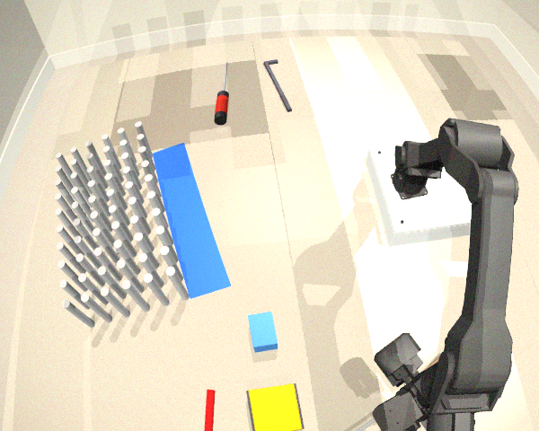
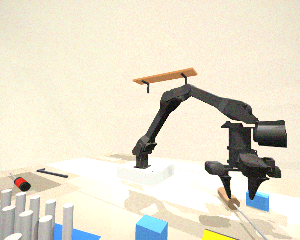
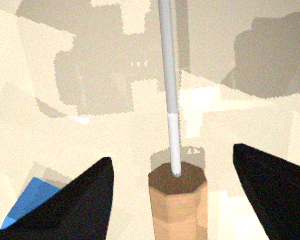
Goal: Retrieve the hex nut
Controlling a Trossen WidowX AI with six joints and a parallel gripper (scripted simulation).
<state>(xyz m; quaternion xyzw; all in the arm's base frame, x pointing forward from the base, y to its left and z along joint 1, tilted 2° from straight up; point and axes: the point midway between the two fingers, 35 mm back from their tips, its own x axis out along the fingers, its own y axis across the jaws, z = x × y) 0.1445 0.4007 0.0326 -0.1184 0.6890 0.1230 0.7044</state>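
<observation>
As your gripper (image 2: 240,194) hangs low over the table, its two dark fingers stand apart on either side of a wooden tool handle (image 3: 179,207), with a gap on each side and nothing clamped between them. A thin grey metal rod (image 3: 170,80) runs out of the handle's end and lies along the table. In the exterior view the handle lies flat, just beside a small blue block (image 2: 258,200). Well apart from your arm, the standing metal spacers (image 1: 116,223) form an upright grid, and the blue taped strip (image 1: 189,217) runs along their near edge. The hex nut cannot be made out among them. A red-handled screwdriver (image 1: 221,105) and a dark hex key (image 1: 278,84) lie beyond the strip. A light blue block (image 1: 262,330), a yellow pad (image 1: 274,407) and a red bar (image 1: 209,409) lie nearer your arm
</observation>
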